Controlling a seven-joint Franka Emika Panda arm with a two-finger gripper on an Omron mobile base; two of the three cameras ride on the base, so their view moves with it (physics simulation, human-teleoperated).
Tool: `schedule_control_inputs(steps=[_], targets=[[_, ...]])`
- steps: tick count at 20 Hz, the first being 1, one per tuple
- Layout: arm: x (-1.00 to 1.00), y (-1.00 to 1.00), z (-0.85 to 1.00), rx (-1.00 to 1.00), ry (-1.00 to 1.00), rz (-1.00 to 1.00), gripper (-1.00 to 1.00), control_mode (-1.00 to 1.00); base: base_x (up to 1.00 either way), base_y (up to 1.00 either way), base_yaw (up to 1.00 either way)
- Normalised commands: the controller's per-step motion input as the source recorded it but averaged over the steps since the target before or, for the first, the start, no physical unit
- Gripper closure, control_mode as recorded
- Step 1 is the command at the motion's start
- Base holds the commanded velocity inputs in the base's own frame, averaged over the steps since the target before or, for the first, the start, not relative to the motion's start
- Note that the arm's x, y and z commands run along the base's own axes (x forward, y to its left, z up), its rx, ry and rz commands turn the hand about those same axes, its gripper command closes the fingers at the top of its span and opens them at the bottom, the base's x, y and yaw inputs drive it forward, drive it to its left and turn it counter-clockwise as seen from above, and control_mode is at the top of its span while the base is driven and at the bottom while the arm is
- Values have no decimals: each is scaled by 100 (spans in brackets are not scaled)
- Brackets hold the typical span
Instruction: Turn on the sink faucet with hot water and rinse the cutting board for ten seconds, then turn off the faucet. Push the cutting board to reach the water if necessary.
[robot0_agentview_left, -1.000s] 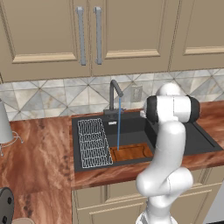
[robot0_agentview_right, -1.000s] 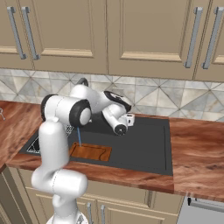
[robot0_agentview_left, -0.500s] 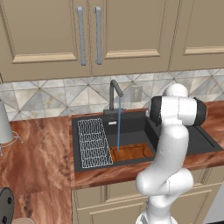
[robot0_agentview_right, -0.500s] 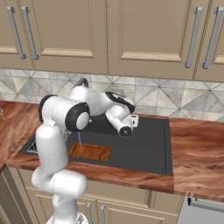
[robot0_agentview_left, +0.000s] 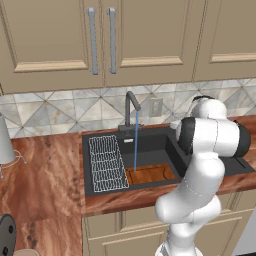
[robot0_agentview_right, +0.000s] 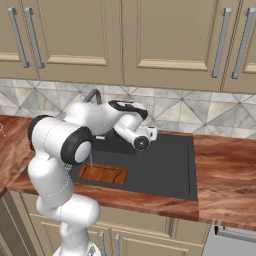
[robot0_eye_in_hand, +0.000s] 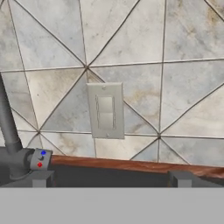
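Left base view: a thin light-blue water stream (robot0_agentview_left: 135, 148) falls from the slim dark grey metal faucet (robot0_agentview_left: 131, 107) onto the small reddish-brown wooden cutting board (robot0_agentview_left: 150, 175) – it lies in the matte black sink (robot0_agentview_left: 165, 142) just beside a white wire rack (robot0_agentview_left: 107, 163). The gripper (robot0_agentview_right: 150, 133) hangs above the flat drainboard right of the basin, facing a beige wall switch plate (robot0_eye_in_hand: 105, 110) – finger spread cannot be told.

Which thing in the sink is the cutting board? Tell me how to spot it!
Find the big matte black sink set in the reddish-brown wooden countertop. Two things lie on its floor: a white wire grid rack and, beside it under the thin blue water stream, the small reddish-brown wooden cutting board. It is solid wood with an orange rim, not wire.
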Motion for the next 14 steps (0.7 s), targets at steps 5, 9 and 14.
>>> schedule_control_inputs(steps=[5,9,14], targets=[[-36,0,61,0,12,-1,-100,-100,0,0,0],[-32,3,38,0,10,-1,-100,-100,0,0,0],[-19,16,31,0,7,0,-100,-100,0,0,0]])
